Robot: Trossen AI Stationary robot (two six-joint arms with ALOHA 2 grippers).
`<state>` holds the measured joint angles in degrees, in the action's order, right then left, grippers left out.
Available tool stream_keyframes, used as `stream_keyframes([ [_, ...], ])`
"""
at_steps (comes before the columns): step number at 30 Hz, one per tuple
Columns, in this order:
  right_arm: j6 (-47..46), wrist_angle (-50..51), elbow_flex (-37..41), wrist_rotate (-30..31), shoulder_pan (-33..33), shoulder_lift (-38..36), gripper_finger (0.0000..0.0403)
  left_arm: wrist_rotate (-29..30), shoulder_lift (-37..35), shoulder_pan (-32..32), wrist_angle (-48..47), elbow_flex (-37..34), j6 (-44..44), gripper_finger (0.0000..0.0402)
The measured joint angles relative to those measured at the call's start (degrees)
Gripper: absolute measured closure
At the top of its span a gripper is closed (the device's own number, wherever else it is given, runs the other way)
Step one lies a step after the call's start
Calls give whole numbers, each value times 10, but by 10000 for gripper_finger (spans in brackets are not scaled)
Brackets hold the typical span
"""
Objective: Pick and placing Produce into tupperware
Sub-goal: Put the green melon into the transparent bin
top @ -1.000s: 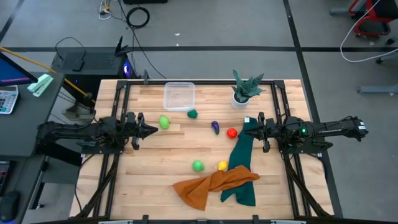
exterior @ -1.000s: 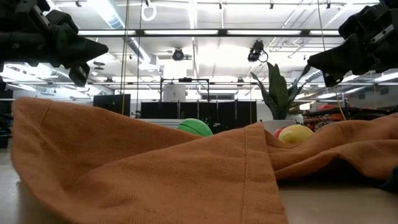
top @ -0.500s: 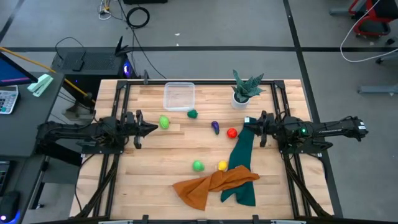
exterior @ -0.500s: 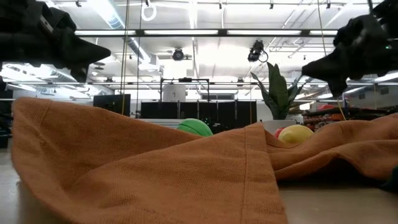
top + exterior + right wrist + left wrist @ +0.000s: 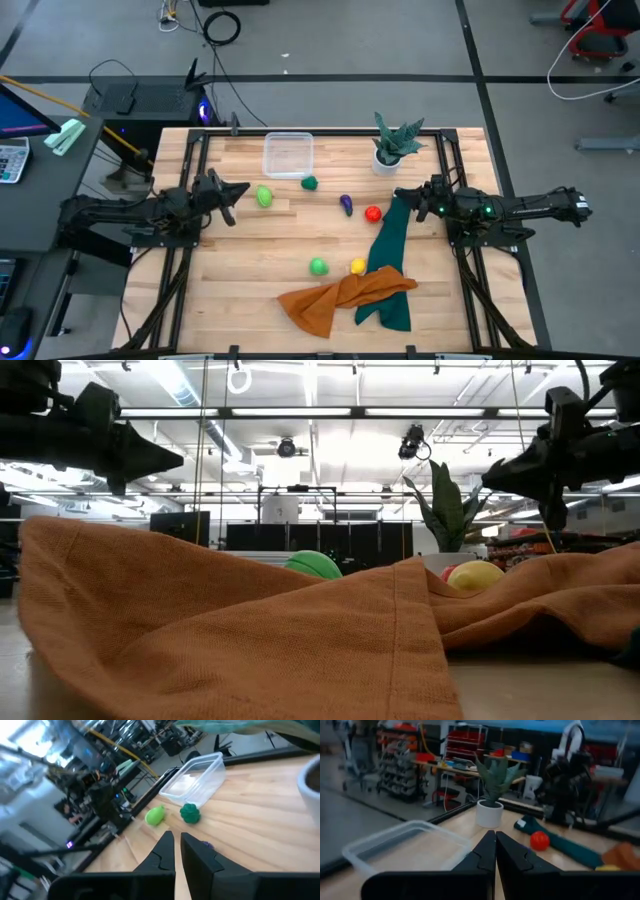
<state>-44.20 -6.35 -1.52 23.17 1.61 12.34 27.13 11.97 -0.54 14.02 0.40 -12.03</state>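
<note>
The clear square tupperware (image 5: 288, 154) stands near the table's far edge. The produce lies loose on the wood: a light green piece (image 5: 264, 196), a dark green one (image 5: 309, 183), a purple one (image 5: 346, 205), a red one (image 5: 373, 213), and near the cloths a second light green one (image 5: 318, 266) and a yellow one (image 5: 357, 266). My left gripper (image 5: 243, 188) is shut and empty, above the table just left of the first light green piece. My right gripper (image 5: 400, 193) is shut and empty, above the far end of the dark green cloth, right of the red piece.
A spiky potted plant (image 5: 393, 145) in a white pot stands at the far right. A dark green cloth (image 5: 390, 260) runs from the right gripper toward the near edge, where a crumpled orange cloth (image 5: 345, 295) lies. Black frame rails run along the table's left and right sides.
My left gripper has swung toward the far edge and turned about its own axis, and now points level across the table. My right gripper has moved a little toward the far edge and the table's left and has turned as well. No produce has moved.
</note>
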Motion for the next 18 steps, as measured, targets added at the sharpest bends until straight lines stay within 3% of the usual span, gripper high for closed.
stream_keyframes([
  [6, -106, 0, 0, 5, 0, 0, 402, 3, 0, 0, -6, 0, -114, 386],
  [18, -145, -8, 0, 29, 0, 0, 402, 12, 0, 0, 21, 0, -162, 374],
])
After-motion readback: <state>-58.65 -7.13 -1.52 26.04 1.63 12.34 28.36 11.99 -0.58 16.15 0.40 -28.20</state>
